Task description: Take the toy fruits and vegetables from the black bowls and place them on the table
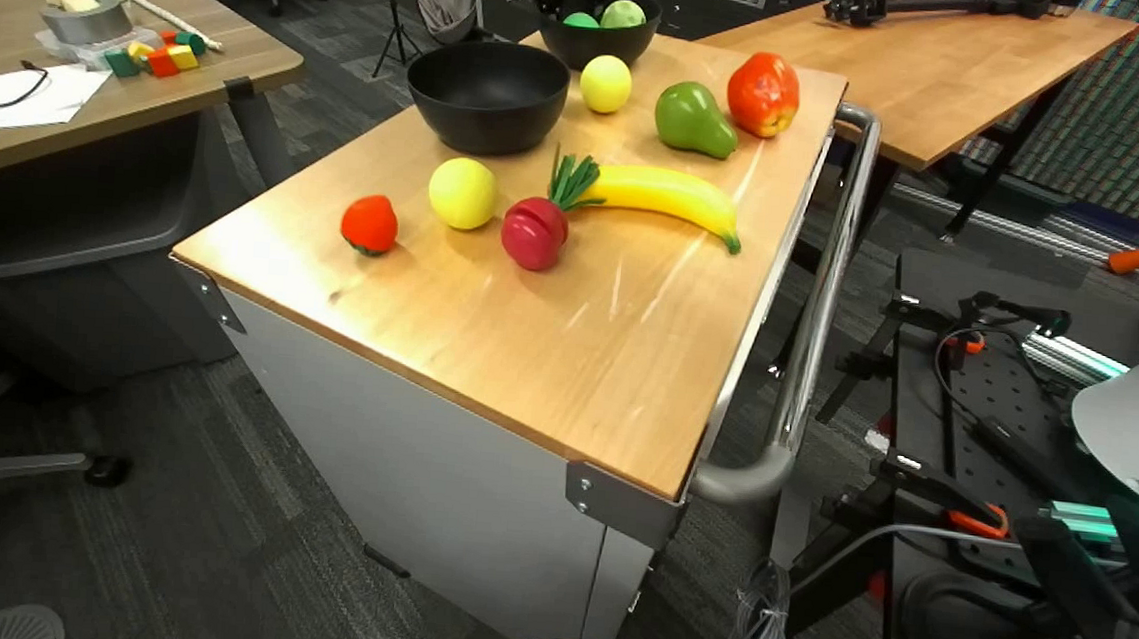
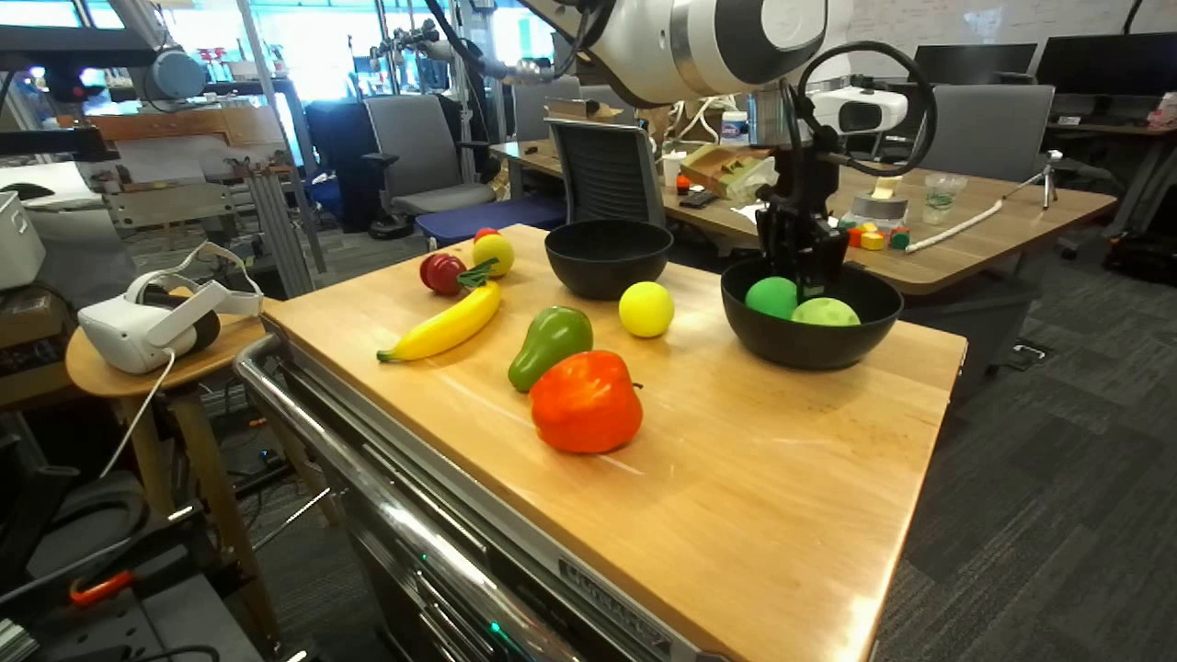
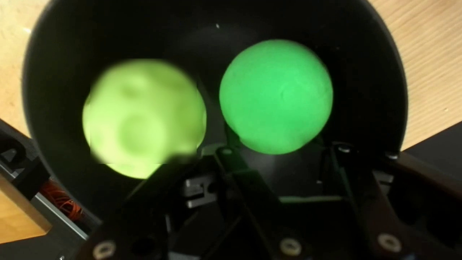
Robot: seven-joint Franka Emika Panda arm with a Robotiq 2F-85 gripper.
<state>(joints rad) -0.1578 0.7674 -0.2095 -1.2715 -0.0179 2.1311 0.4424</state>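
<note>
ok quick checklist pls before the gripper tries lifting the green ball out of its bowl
1. Gripper straddling the green ball: no, jaws apart, but at its lower edge in the wrist view.
2. Firm grip on the green ball: cannot tell, contact is not clear.
3. Yellow-green ball free of the gripper: cannot tell, the gripper overlaps its edge in the wrist view.
4. Black bowl upright on the table: ok in an exterior view.
5. Yellow ball apart from that bowl: ok, a gap shows in an exterior view.
</note>
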